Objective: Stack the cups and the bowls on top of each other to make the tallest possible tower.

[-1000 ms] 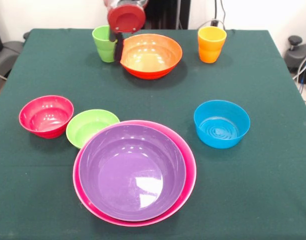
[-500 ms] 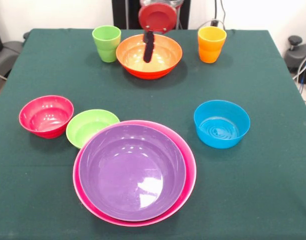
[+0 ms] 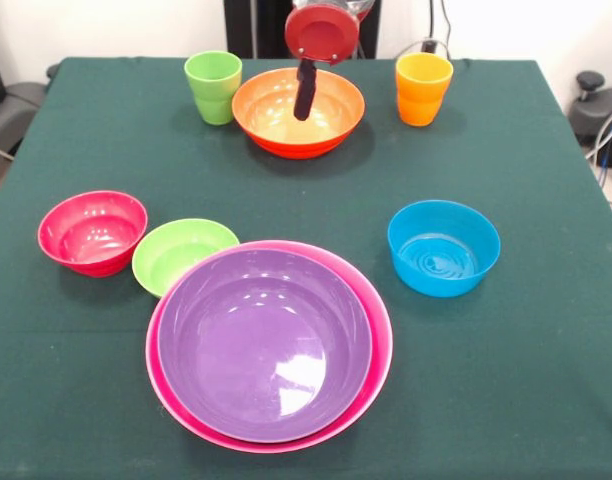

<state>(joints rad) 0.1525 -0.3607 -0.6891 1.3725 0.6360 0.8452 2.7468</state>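
One bowl (image 3: 264,344) nests in another (image 3: 371,300); cups (image 3: 213,87) flank the rear bowl (image 3: 331,115)

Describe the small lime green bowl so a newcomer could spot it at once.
Start at the big pink bowl with the purple bowl nested inside it, at the near edge of the table. Just off its upper-left rim sits the small lime green bowl, touching it. The red bowl to its left is deeper.

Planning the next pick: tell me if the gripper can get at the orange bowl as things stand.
Probably yes. The gripper hangs over the orange bowl, which sits empty. The green cup stands close beside its rim on one side.
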